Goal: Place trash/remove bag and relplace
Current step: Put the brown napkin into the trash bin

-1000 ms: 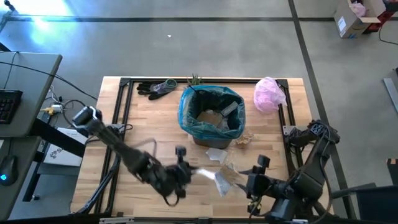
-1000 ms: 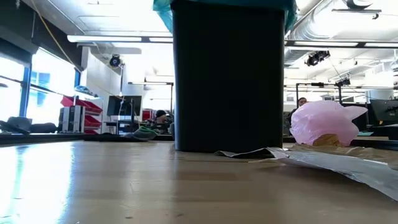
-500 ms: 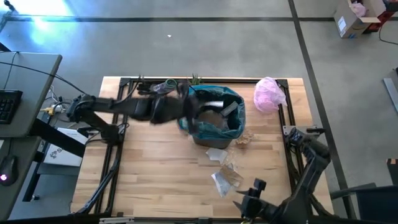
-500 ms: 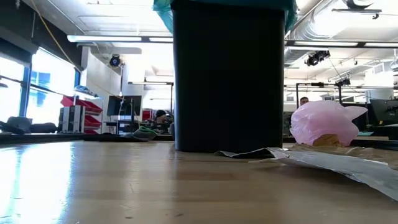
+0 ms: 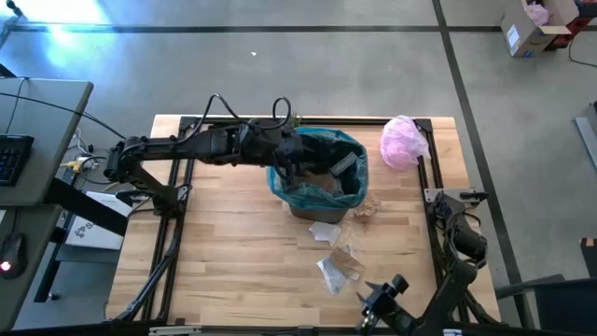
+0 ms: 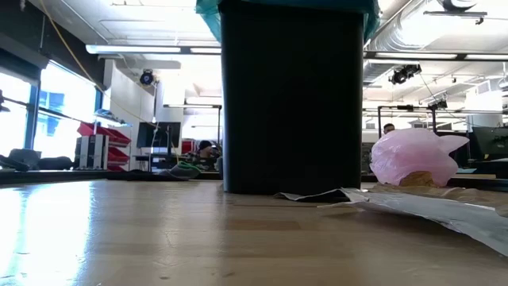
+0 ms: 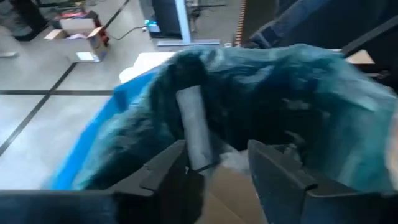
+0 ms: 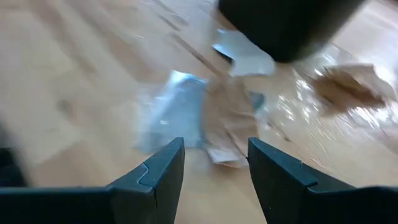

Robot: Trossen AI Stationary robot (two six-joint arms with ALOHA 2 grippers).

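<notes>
Left gripper (image 5: 291, 161) over 9 o'clock rim of bin (image 5: 322, 207), above the teal bag (image 5: 280, 179) lining it; fingers (image 7: 163, 171) apart, empty. Bin near 12 o'clock of worktop (image 5: 233, 252). Trash inside bag: brownish lump (image 5: 315, 177), grey piece (image 7: 194, 127). More trash (image 5: 338, 266) on worktop at 6 o'clock of bin: white scraps, clear wrappers. Right gripper (image 5: 381, 297) at 5 o'clock edge; fingers (image 8: 155, 174) apart, empty. Pink bag (image 5: 403, 140) at 2 o'clock.

A pale pink plastic bag (image 5: 403, 140) lies to the right of the bin on the wooden table (image 5: 224, 252).
</notes>
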